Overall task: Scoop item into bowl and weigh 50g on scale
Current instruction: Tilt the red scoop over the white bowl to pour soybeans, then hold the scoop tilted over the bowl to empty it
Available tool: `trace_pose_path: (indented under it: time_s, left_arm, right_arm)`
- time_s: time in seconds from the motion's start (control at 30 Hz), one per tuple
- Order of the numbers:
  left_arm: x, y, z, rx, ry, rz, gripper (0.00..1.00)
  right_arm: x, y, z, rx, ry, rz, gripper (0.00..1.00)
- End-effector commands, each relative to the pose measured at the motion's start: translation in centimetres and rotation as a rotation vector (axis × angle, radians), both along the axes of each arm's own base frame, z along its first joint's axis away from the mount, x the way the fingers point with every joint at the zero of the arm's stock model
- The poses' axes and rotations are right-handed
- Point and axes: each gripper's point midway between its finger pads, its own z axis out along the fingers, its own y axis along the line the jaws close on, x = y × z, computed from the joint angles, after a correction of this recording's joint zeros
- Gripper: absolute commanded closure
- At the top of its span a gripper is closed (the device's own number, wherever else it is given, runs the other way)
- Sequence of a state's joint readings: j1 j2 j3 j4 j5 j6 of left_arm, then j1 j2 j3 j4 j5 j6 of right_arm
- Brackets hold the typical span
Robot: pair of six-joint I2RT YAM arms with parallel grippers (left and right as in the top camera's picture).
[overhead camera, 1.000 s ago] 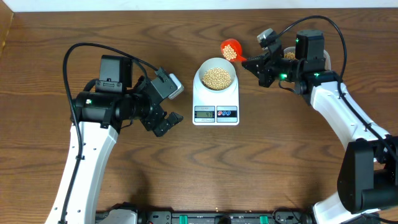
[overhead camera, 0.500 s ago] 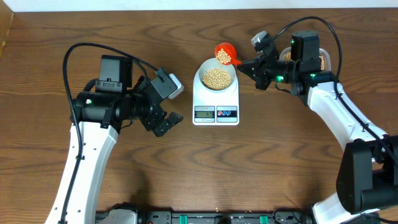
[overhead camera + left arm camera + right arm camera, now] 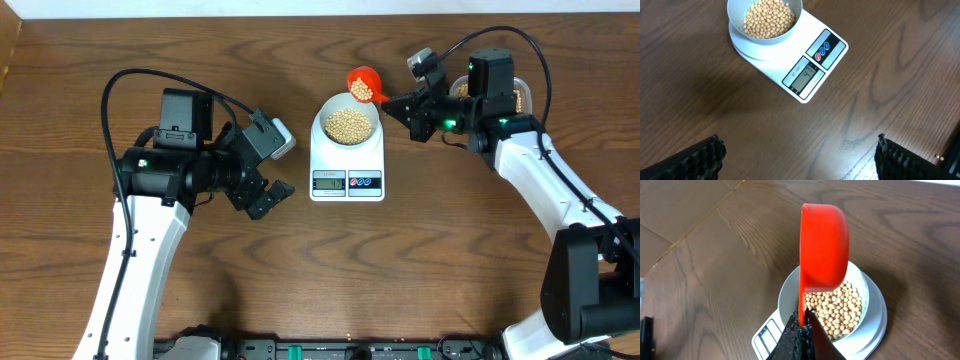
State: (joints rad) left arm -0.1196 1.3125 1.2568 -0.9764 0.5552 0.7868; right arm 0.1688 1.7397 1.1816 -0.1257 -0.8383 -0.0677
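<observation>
Leftmost, the left gripper (image 3: 262, 180) hangs over the table (image 3: 320, 270) just beside the near-left corner of the scale (image 3: 347, 165). Its jaws are spread wide and hold nothing. In its wrist view the two fingertips (image 3: 695, 162) sit at the lower corners of the frame, with the scale ahead of them.

Centre: the scale lies square to the robot, with its display (image 3: 329, 181) and buttons on the near edge. The bowl (image 3: 321, 120) is seated on its far half, and beans (image 3: 349, 124) cover the bowl's floor in a low heap. The display reads about 47.

Right of centre: the red scoop (image 3: 364, 83) is poised at the bowl's far-right rim, partly over it. Overhead, beans show in its cup. Its handle runs from the cup to the right and slightly toward the robot, into the right gripper (image 3: 398, 102), whose jaws are pinched on the handle's end. In the right wrist view the scoop (image 3: 824, 245) stands rolled onto its edge straight ahead of the fingers, back to the lens, with the bowl below.

Judgement: the pour turns on this handle axis. Further roll of the right wrist about it would tip the load leftward into the bowl, and only the right arm is placed for that.

Far right, a tub (image 3: 527, 98) of beans is mostly hidden behind that arm.
</observation>
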Motion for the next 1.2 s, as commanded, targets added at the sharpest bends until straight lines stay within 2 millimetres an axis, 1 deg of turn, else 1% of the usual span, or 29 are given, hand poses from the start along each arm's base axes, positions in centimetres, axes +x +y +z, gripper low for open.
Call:
trace_pose_path:
  time_s: [0.0, 0.47, 0.6, 0.77, 0.9, 1.07, 1.17]
  left_arm:
    - [0.0, 0.0, 0.8, -0.006, -0.026, -0.011, 0.02]
    - [0.0, 0.0, 0.8, -0.006, -0.026, -0.011, 0.02]
    - [0.0, 0.0, 0.8, -0.006, -0.026, -0.011, 0.02]
    - [0.0, 0.0, 0.8, -0.006, -0.026, -0.011, 0.02]
    - [0.0, 0.0, 0.8, -0.006, -0.026, -0.011, 0.02]
    - [0.0, 0.0, 0.8, -0.006, -0.026, -0.011, 0.02]
    - [0.0, 0.0, 0.8, -0.006, -0.026, -0.011, 0.02]
  right_arm:
    - [-0.3, 0.2, 0.8, 0.025, 0.019, -0.009, 0.99]
    - [-0.3, 0.1, 0.8, 0.026, 0.02, -0.011, 0.99]
    - [-0.3, 0.2, 0.8, 0.0, -0.034, 0.018, 0.99]
    - [-0.4, 0.2, 0.8, -0.005, -0.045, 0.025, 0.99]
    - [-0.9, 0.7, 0.0, -0.09, -0.139, 0.09, 0.99]
    - [-0.9, 0.7, 0.1, -0.073, -0.126, 0.089, 0.99]
    - [-1.5, 1.0, 1.3, 0.011, -0.1, 0.121, 0.99]
